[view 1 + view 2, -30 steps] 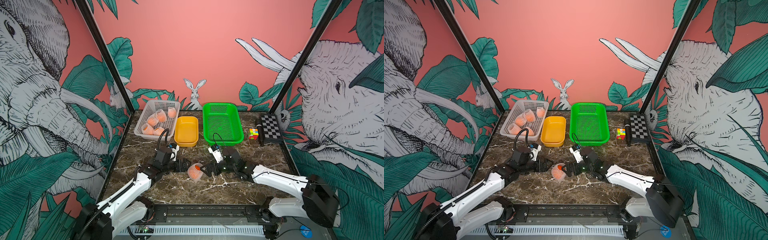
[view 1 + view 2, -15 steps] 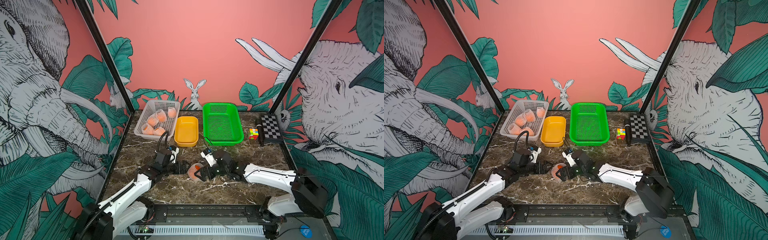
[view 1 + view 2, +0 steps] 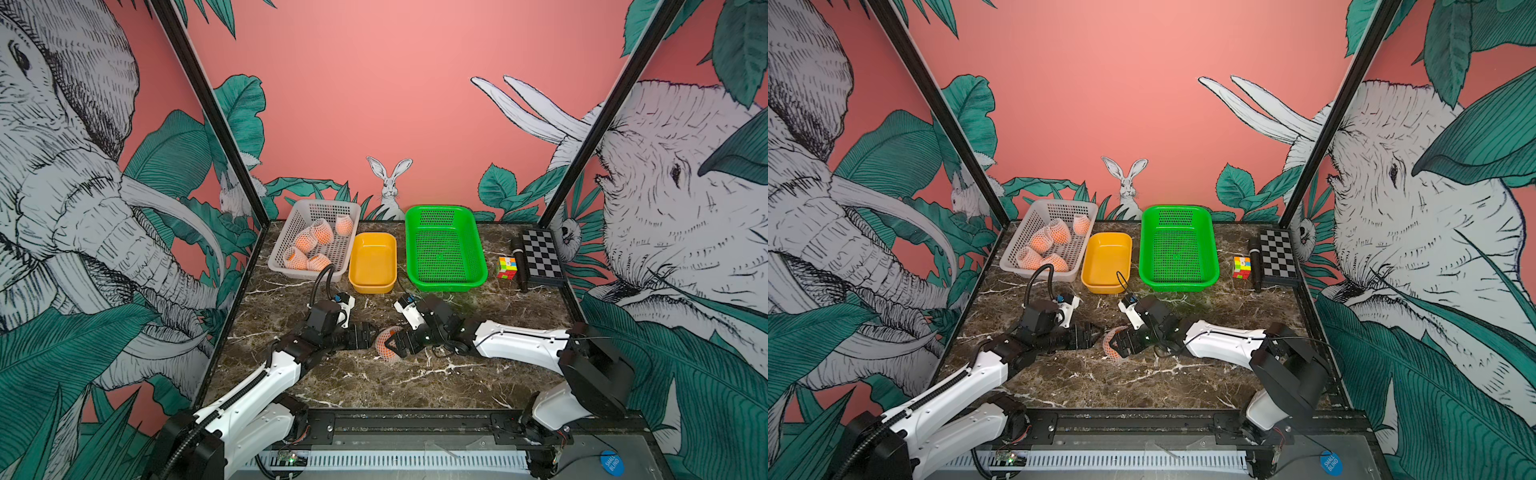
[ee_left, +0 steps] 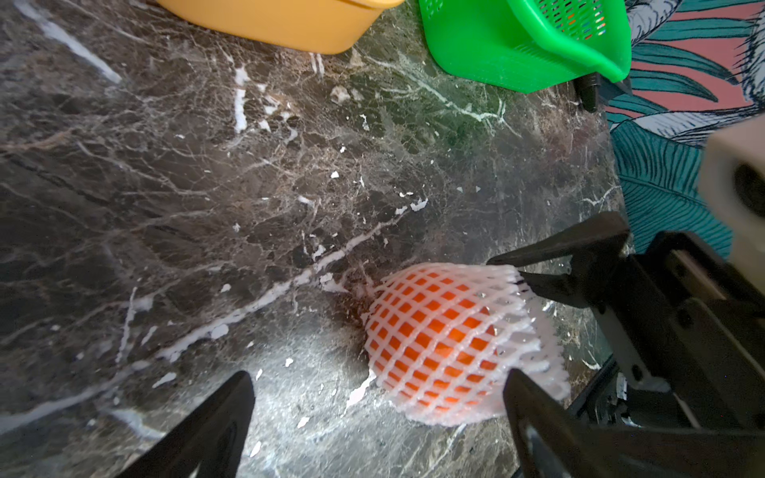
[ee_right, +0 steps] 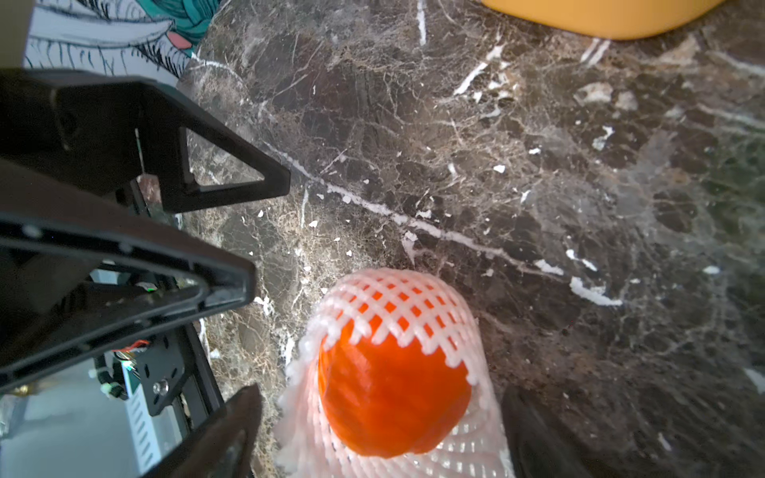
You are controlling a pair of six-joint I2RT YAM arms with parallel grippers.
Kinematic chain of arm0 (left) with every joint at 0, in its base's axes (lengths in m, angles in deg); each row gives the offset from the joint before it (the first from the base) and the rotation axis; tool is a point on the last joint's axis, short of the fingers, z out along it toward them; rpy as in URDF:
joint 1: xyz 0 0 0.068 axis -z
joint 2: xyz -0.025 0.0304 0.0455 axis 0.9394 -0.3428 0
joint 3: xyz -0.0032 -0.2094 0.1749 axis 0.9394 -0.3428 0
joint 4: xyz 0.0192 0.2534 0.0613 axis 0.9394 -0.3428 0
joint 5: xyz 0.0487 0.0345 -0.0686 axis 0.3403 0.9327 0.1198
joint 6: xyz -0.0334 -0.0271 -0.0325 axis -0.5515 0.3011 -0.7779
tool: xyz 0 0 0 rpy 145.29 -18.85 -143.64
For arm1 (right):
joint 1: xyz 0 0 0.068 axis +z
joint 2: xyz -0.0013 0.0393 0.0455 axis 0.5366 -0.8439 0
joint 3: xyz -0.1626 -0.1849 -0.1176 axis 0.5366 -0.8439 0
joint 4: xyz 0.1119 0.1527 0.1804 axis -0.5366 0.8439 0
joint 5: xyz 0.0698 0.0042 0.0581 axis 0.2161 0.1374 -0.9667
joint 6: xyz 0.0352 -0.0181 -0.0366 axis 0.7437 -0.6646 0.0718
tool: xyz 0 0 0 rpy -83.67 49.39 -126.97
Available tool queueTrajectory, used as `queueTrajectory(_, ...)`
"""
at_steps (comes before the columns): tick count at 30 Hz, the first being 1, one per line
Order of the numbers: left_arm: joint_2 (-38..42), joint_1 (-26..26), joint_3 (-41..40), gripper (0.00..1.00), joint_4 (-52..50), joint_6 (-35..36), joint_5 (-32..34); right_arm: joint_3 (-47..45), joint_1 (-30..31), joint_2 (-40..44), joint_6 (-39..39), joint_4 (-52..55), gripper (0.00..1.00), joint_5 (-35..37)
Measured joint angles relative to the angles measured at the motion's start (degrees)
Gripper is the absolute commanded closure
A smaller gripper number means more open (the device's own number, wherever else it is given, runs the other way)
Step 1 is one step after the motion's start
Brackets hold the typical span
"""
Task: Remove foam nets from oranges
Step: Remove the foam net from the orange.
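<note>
Low, left gripper and right gripper flank the netted orange.

Legible in both top views is "SMALL BLIND", in white letters on a round blue sticker stuck to the grey base plate at the rig's front edge, beside the right arm's base, ahead of the marble bench.

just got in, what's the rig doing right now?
Both arms are at one orange lying on the marble table, its foam net mostly on. The right claw is open astride it; the left claw is open beside it. Five netted oranges wait in the white basket; yellow tub and green basket are empty.
</note>
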Motion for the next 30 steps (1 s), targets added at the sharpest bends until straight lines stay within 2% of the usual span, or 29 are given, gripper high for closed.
queueTrajectory(23, 0.79, -2.78, -0.35, 0.04, 0.17, 0.0, -0.28, 1.9, 0.02, -2.14, -2.21, -0.5, 0.77, -2.1)
queueTrajectory(30, 1.27, -3.28, -0.33, 0.04, 0.17, 0.02, -0.92, 1.92, 0.02, -1.36, -2.34, 0.52, 0.88, -2.29)
